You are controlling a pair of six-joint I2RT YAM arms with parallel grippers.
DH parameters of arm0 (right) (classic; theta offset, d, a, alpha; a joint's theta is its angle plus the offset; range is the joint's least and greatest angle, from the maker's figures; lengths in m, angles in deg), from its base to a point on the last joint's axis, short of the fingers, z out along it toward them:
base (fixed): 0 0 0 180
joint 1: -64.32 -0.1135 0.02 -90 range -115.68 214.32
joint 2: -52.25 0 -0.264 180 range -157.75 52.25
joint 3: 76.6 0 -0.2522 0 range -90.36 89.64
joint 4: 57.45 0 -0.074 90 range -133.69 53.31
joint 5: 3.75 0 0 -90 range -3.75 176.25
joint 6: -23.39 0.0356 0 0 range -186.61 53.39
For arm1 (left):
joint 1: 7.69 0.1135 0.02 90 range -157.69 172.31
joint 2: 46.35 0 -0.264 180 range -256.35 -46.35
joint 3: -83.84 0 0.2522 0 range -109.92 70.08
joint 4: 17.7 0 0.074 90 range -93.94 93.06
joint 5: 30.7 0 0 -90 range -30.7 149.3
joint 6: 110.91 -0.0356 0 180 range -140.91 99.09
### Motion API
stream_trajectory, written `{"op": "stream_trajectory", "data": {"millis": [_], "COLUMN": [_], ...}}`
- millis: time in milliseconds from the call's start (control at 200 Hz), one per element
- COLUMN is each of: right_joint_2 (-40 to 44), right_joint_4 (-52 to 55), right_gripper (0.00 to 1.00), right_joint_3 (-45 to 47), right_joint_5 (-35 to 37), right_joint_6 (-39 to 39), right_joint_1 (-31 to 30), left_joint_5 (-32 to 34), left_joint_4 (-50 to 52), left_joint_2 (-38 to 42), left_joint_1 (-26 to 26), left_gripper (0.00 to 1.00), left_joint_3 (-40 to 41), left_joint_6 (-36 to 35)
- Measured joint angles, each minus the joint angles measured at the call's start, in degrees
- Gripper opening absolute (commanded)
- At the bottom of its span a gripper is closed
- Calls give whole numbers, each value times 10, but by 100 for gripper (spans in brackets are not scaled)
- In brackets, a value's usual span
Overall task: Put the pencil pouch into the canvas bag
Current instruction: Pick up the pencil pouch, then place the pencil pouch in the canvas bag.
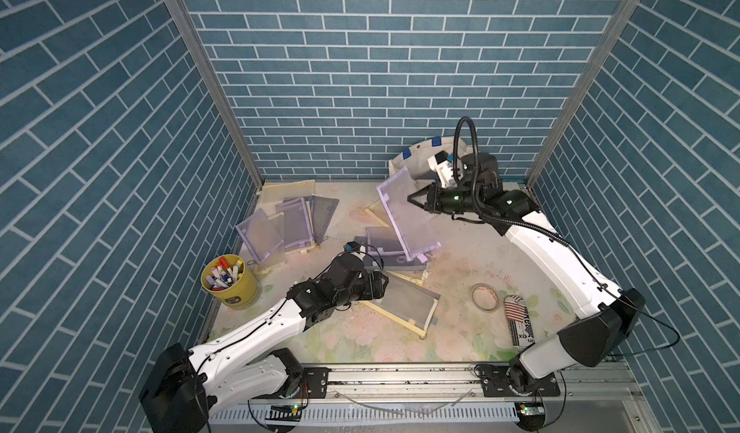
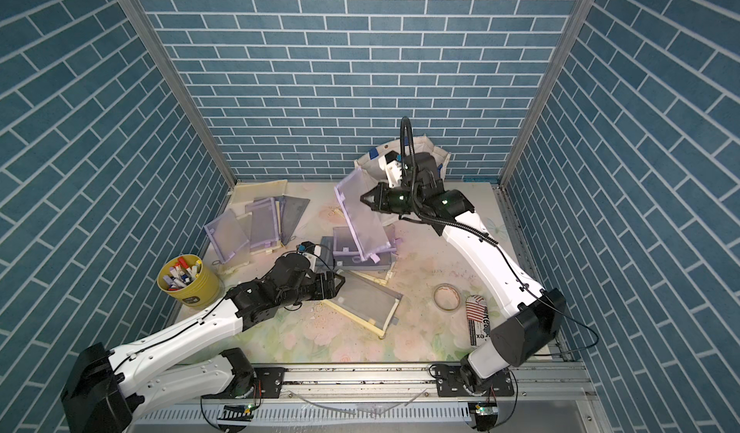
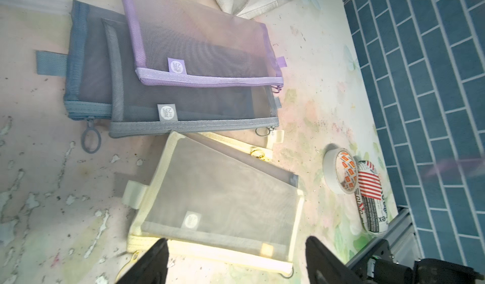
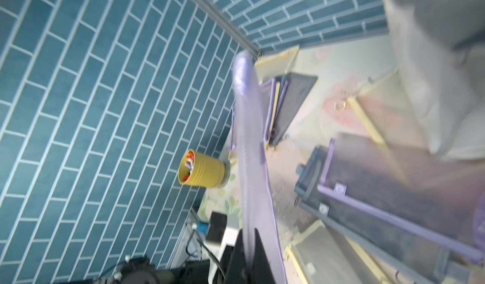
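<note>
1. Front strip of the table [image 1: 372,345] between the arm bases is bare, easiest way in.
2. There's also a clear patch between the grey pouch stack [image 1: 386,247] and the right arm [image 1: 540,247], short of the tape roll [image 1: 483,297].
3. The canvas bag [image 1: 418,157] at the back wall, just right of the middle, is crowded: right arm's wrist sits in front of its mouth, and the purple pouch [image 1: 406,211] hangs tilted just beside it.
4. Left side's tight: marker cup [image 1: 229,281] by the wall, pouch pile [image 1: 288,227] behind.
</note>
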Motion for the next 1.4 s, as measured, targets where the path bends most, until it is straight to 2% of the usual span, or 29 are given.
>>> {"op": "stream_trajectory", "data": {"millis": [90,185,340,595,925,1395], "right_joint_2": [-50,-90,-156,-305,-382,-433], "right_joint_4": [18,24,24,30,23,7], "right_gripper": [0,0,0,0,0,0], "right_joint_3": [-109,-183,-277,-483,-499,-494], "right_joint_5": [47,107,217,342,444,481], "right_joint_6": [25,59,119,189,254,339], "right_joint_1": [26,49,70,81,90,83], "left_joint_5": [6,14,26,43,72,106], "left_joint_4": [9,17,26,33,37,69], "left_joint_2": [2,7,10,-9,-10,33], "left_joint_1": [-1,-4,-20,-65,-94,-94], "left_gripper": [94,99,99,99,99,100], "left_joint_3": [-2,-2,-2,-36,-58,-58], "left_joint_6": [-5,-11,-13,-13,-12,-10]}}
